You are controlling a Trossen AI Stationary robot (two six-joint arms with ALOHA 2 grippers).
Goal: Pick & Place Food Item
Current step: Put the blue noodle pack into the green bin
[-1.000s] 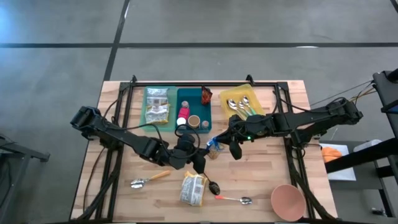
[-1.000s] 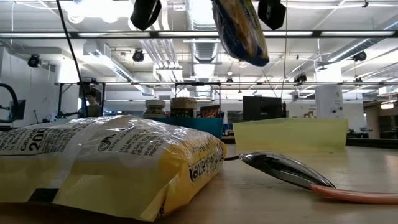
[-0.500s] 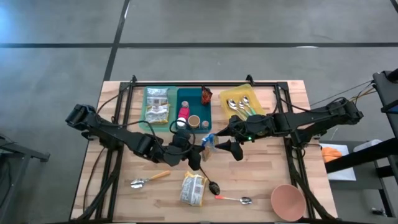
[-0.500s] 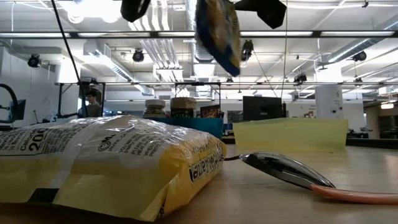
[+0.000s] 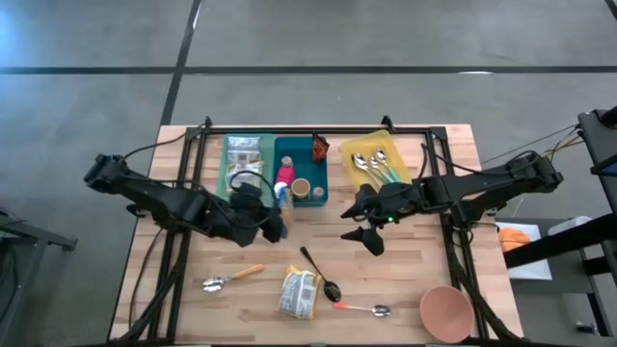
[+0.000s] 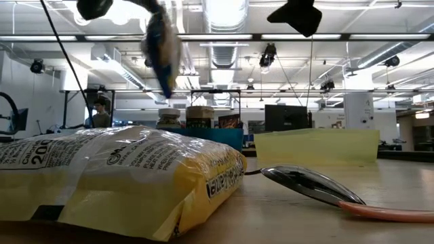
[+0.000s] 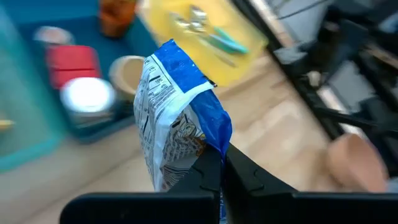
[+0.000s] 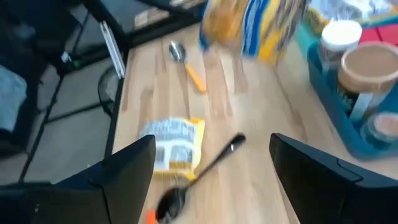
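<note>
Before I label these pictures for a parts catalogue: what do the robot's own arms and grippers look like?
Both arms are dark, nearly black, jointed links with thin black cables running along them over the table. The left gripper has two slim dark fingers tapering to narrow tips. The right gripper has two broad, flat, dark fingers. A small green light glows on the right arm's wrist. No lettering is legible.

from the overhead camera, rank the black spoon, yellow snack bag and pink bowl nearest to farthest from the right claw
Measured from the open right claw, above mid-table:
1. Black spoon, toward the left arm's side and the front of the table.
2. Yellow snack bag, beyond the spoon near the front edge.
3. Pink bowl, at the front corner on the right arm's side.
The last two are fairly close, but the bag looks nearer.
</note>
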